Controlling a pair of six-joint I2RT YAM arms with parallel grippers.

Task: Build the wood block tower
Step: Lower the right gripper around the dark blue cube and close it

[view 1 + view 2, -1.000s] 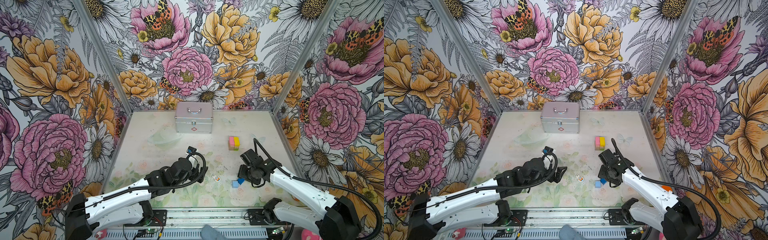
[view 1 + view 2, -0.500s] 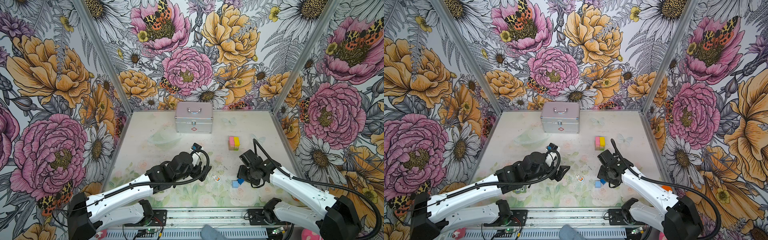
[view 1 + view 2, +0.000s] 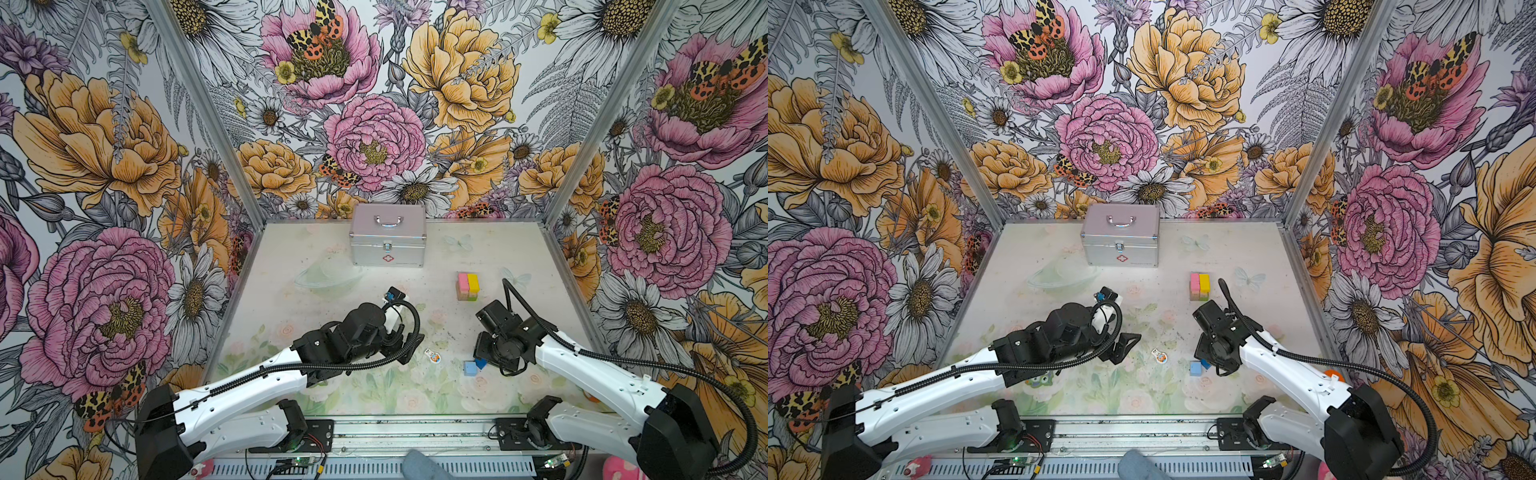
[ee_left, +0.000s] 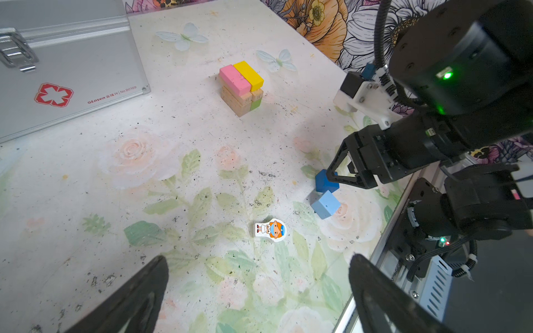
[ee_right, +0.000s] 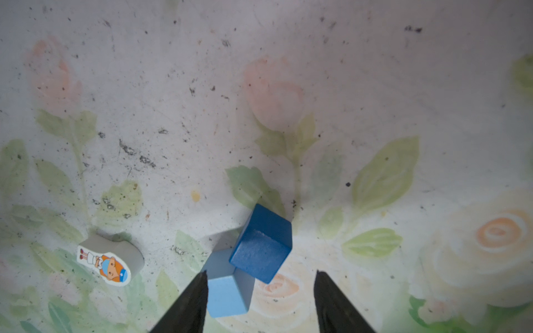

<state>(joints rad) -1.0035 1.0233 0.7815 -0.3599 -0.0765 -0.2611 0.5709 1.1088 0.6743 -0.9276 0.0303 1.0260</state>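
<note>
Speckled floral tabletop (image 3: 457, 395), flowered walls (image 3: 374, 124), small tower (image 3: 468, 286)

A lab test cell: floral-printed panel walls (image 3: 374, 137), aluminium frame (image 3: 208, 112), bench-mounted robot arms (image 3: 249, 386).

One silver case (image 3: 387, 241) at twelve o'clock. One stack (image 3: 468, 286) at two o'clock: one pink brick (image 4: 235, 79), one yellow brick (image 4: 248, 75), one green block (image 4: 256, 103), tan blocks (image 4: 235, 102) uncountable. At four o'clock one dark blue cube (image 5: 261, 245), one light blue cube (image 5: 227, 294). One figure piece (image 4: 270, 229) at five.
</note>
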